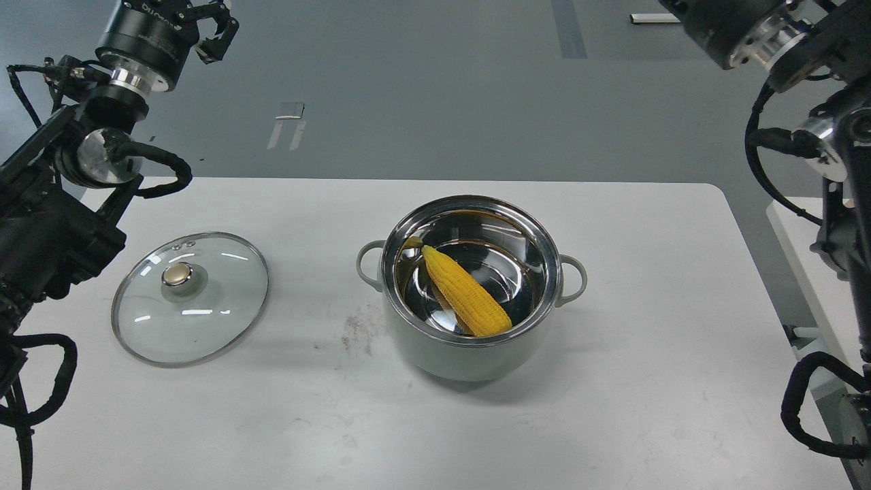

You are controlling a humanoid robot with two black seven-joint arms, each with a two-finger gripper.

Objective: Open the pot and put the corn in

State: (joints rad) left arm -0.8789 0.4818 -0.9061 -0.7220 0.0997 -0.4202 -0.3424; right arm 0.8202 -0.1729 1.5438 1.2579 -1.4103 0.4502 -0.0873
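The pale grey-green pot (pixel 469 357) stands open in the middle of the white table. The yellow corn (pixel 466 292) lies inside it on the steel bottom, slanting from the back left to the front right, with its thick end against the front wall. My left gripper (pixel 216 27) is high at the top left, far from the pot and partly cut off by the frame's edge; its fingers cannot be told apart. My right arm (pixel 762 34) rises at the top right, and its gripper is out of view past the top edge.
The round glass lid (pixel 197 320) with a gold knob lies flat on the table (pixel 612 408), left of the pot. A second white table (pixel 810 272) stands at the right edge, behind my right arm. Dark smudges mark the tabletop left of the pot.
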